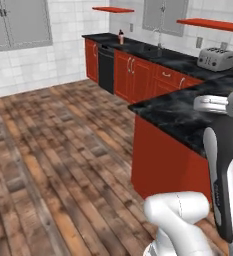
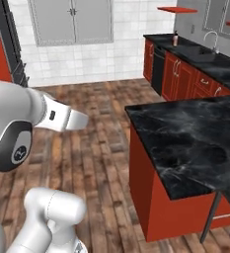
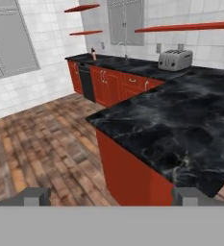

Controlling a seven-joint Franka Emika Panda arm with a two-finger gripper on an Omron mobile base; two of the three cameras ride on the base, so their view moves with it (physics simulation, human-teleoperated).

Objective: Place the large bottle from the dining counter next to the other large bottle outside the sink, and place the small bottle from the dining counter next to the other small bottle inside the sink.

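The tool is standing wide open, holding nothing, facing the dark counter; a bottle is standing far off.

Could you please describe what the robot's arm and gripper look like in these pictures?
The arm has glossy white rounded shells with dark grey joint sections and a round dark cap bearing a small white mark. The gripper has two small dark grey, blocky fingertips. No cables show.
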